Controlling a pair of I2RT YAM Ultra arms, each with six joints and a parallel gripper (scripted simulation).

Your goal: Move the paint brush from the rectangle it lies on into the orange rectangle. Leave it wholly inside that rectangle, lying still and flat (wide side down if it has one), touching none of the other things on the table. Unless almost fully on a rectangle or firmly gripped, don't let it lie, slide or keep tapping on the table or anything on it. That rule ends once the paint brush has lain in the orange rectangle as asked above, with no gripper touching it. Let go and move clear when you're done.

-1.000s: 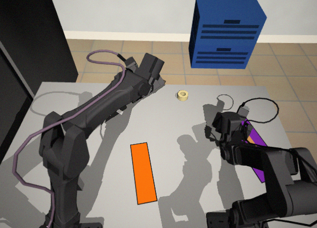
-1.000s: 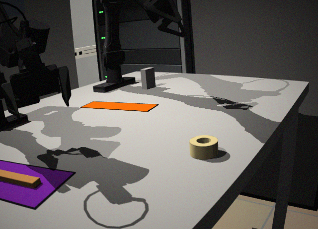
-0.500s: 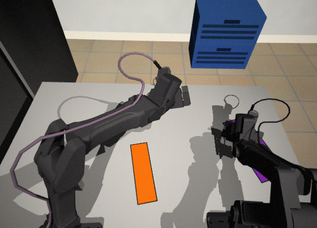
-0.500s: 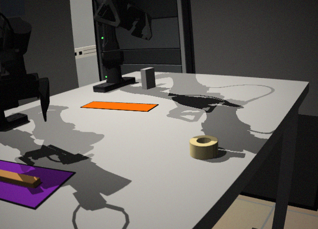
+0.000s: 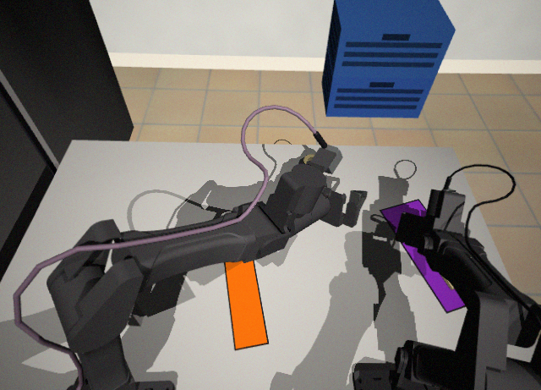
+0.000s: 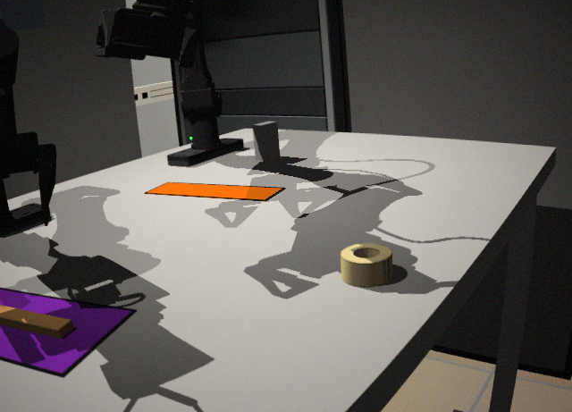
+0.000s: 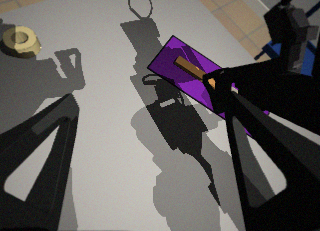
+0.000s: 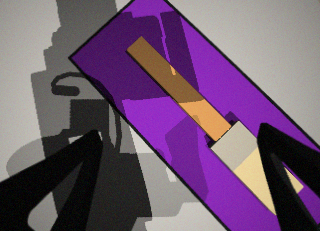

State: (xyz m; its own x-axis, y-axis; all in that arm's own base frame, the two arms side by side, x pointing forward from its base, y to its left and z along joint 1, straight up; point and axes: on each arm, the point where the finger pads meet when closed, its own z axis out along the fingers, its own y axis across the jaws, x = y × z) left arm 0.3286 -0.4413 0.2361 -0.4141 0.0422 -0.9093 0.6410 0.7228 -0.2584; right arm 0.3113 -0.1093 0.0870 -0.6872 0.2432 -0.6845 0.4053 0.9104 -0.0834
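Note:
The paint brush (image 8: 215, 126) has a wooden handle, a grey ferrule and pale bristles. It lies flat on the purple rectangle, and its handle also shows in the exterior view (image 6: 34, 322) and in the left wrist view (image 7: 190, 67). My right gripper (image 8: 175, 134) is open above the brush, one finger on each side, holding nothing; the right arm hides most of the brush in the top view (image 5: 410, 230). My left gripper (image 5: 349, 209) is open and empty in the air over the table's middle. The orange rectangle (image 5: 245, 304) lies bare nearer the front.
A tan tape roll (image 6: 365, 264) sits on the table near the far edge, mostly hidden behind the left arm in the top view. A small grey block (image 6: 266, 141) stands by the left arm's base. A blue box (image 5: 384, 56) is beyond the table.

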